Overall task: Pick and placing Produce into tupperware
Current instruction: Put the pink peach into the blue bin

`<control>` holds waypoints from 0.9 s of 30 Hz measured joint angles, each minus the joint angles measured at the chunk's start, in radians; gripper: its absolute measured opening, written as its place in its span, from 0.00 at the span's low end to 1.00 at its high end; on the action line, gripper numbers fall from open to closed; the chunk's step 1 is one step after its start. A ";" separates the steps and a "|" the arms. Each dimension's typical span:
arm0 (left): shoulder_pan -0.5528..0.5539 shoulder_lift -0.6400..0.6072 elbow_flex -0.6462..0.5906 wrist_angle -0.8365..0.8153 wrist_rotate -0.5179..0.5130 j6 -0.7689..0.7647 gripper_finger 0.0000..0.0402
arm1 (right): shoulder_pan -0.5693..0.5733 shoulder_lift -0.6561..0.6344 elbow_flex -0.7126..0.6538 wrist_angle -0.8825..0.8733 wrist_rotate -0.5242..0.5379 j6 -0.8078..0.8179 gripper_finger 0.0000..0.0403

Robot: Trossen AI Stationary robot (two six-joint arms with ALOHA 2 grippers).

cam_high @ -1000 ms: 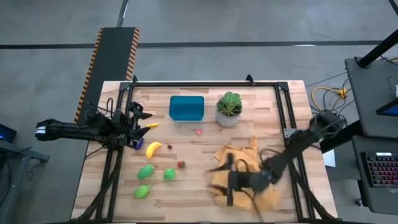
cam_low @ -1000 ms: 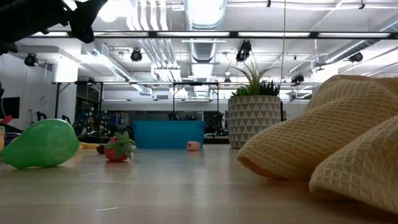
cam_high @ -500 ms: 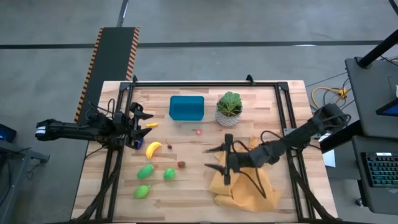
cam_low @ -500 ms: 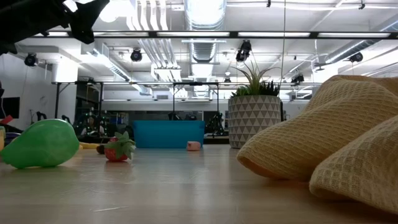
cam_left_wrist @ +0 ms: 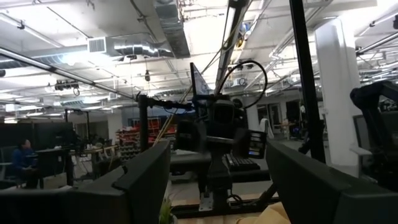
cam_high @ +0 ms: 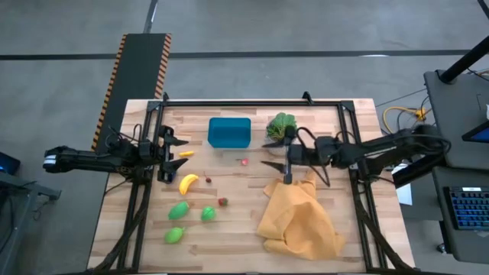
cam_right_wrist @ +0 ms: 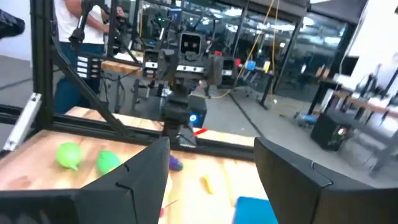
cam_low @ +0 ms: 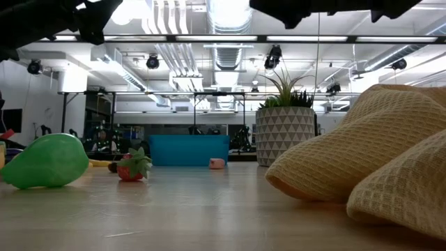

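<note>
The right claw (cam_high: pixel 269 152) hangs half open and empty above the table (cam_high: pixel 229 229), beside the plant (cam_high: pixel 280 124). The left claw (cam_high: pixel 173 153) waits open and empty near the banana (cam_high: pixel 188 182).

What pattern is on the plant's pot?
White with grey triangles on the pot, clearest in the low view.

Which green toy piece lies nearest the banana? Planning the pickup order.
The green piece just below the banana; the other two lie farther off.
</note>
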 joint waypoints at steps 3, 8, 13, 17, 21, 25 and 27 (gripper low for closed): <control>0.000 0.000 0.000 0.002 -0.002 -0.001 0.62 | -0.034 -0.013 0.000 -0.001 -0.002 -0.023 0.56; 0.000 0.004 0.001 -0.001 -0.002 -0.032 0.62 | -0.055 0.015 0.002 -0.026 0.001 0.150 0.56; 0.001 0.017 0.002 0.009 -0.030 0.017 0.62 | -0.055 0.067 0.001 -0.088 0.001 0.159 0.56; 0.001 0.017 0.002 -0.029 -0.033 0.001 0.62 | -0.055 0.119 0.009 -0.084 0.001 0.159 0.56; 0.002 0.026 0.006 -0.055 -0.033 -0.001 0.62 | -0.055 0.169 0.020 -0.086 0.001 0.104 0.56; 0.002 0.025 0.018 -0.172 -0.080 0.014 0.62 | -0.057 0.209 0.028 -0.085 0.001 0.101 0.56; 0.002 0.025 0.032 -0.233 -0.147 0.053 0.62 | -0.061 0.228 0.032 -0.086 0.001 0.101 0.56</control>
